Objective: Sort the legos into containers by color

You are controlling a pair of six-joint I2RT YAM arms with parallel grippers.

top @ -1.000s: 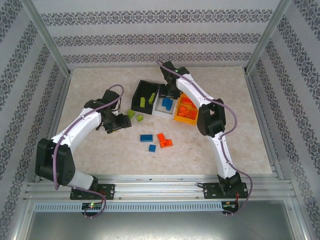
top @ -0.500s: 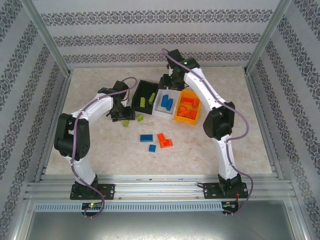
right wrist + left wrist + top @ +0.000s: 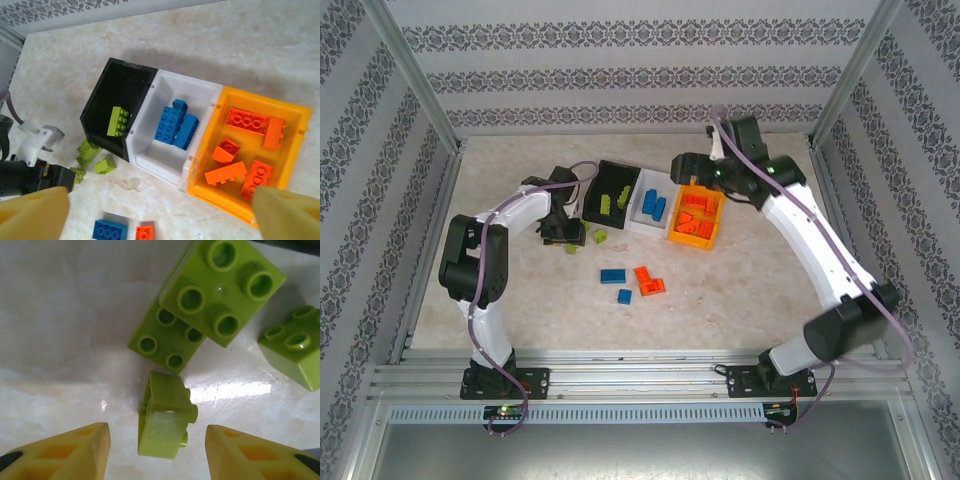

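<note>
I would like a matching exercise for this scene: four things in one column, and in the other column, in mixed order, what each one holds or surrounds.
Column one
1. black bin
2. white bin
3. orange-yellow bin
4. left gripper

Column two
A. blue bricks
B. a small lime brick lying on the table, between the open jaws
C. orange-red bricks
D. a lime brick inside a container

Pairs: 1-D, 2-A, 3-C, 4-B.

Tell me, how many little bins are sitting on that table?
3, joined in a row mid-table: the black bin on the left, the white bin in the middle, the orange-yellow bin on the right. None seems hidden.
</note>
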